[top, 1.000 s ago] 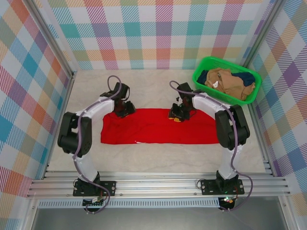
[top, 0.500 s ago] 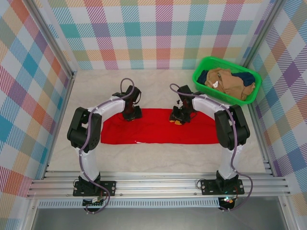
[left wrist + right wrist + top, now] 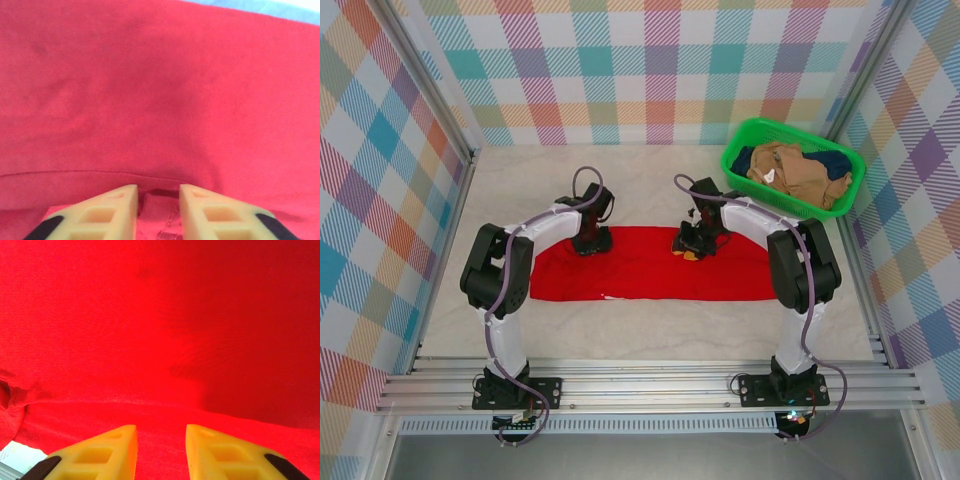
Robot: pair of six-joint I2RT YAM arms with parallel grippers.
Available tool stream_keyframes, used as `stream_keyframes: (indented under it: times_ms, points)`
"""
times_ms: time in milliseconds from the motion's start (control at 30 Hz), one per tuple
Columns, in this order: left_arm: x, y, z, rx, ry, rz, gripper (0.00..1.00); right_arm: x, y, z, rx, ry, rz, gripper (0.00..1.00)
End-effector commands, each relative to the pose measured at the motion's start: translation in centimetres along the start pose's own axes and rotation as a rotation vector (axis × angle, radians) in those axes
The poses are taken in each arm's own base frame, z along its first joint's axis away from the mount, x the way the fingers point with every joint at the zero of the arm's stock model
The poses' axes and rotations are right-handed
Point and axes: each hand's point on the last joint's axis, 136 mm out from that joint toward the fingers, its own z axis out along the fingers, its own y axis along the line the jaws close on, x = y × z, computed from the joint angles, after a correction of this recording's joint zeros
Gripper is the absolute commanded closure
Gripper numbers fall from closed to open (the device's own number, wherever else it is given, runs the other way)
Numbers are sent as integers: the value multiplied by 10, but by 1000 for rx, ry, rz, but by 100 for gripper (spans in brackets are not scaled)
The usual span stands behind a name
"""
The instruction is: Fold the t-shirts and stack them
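Shirts first: the red shirt (image 3: pixel 650 265) lies flat in the middle of the table (image 3: pixel 650 180), spread as a wide band. Its long axis runs left to right, parallel to the near edge. You cannot tell from here which end is the collar, and no print faces up.

Both arms reach over it to its far edge, which I judge to be the setup for a fold. With that edge taken at two spaced points, the band could be brought over toward you without sagging in the middle.

The left gripper (image 3: pixel 592 240) sits on the far edge left of centre. Its wrist view shows the fingers (image 3: pixel 107 212) still parted but closing, with a pucker of red cloth between them, so it does not yet have hold of the shirt.

The right gripper (image 3: pixel 692 243) sits on the same edge right of centre. Its fingers (image 3: pixel 215 452) are narrowly parted over smooth red cloth just past a hem line. You cannot tell whether any fabric is actually caught there, so check that before you lift.

The tan shirt (image 3: pixel 795 170) and navy shirt (image 3: pixel 835 160) lie crumpled in the green basket (image 3: pixel 735 160) at the far right corner, well apart from the work. By the look of it they have not yet been folded.
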Motion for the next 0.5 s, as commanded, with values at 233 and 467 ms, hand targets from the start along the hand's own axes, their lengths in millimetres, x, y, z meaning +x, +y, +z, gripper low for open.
stream_keyframes:
  times_ms: [233,467]
  points:
    - [11,-9,-25,26,-16,10,89,1,5,-9,-24,-14,5,69]
    - [38,-8,-37,35,77,-57,100,1,4,-7,-18,-8,6,69]
